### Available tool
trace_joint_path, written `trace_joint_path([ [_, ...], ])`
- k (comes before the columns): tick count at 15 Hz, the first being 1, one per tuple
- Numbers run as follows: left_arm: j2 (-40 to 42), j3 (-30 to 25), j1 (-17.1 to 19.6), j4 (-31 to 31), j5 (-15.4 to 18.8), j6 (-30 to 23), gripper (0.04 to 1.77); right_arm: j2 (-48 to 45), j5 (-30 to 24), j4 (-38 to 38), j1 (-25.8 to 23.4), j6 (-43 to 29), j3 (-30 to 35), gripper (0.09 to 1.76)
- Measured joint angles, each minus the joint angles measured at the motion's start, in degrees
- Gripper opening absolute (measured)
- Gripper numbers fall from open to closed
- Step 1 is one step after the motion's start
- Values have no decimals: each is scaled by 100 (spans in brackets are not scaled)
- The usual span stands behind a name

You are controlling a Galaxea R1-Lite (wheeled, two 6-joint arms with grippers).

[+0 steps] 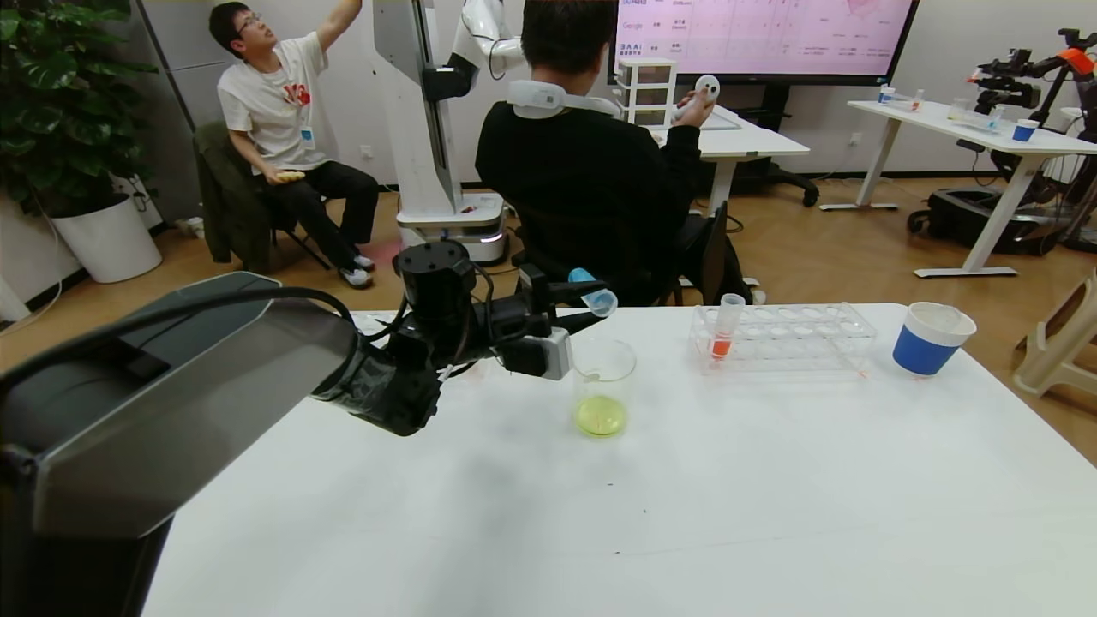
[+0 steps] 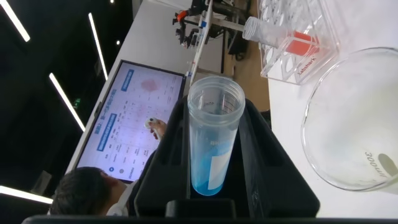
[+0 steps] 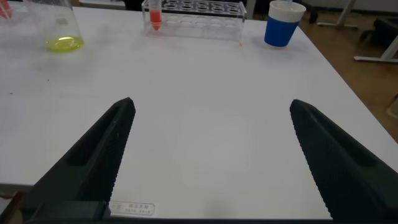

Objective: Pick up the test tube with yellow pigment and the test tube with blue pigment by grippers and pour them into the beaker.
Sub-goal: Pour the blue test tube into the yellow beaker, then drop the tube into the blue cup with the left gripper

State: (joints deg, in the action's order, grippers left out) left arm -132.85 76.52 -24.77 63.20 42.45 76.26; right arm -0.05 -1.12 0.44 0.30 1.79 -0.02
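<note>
While the head view shows the left gripper [image 1: 572,307] clamping the test tube with blue pigment [image 1: 593,291] above the beaker [image 1: 601,387], yellow liquid already sits inside. From the left wrist, the tube's mouth nears the beaker rim [image 2: 348,118]; tip slowly, mouth over the opening. From the right wrist, the right gripper [image 3: 211,155] hangs open, idle above the table [image 3: 205,81].

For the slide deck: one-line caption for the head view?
Left pincer tilts the blue-pigment tube above the beaker, which holds yellow liquid.
</note>
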Motion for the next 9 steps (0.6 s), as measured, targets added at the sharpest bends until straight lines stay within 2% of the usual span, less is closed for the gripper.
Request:
trace_joint_path([
  [9,-235,123,20,15,20,909,50,0,2,0,0,2,2,174],
])
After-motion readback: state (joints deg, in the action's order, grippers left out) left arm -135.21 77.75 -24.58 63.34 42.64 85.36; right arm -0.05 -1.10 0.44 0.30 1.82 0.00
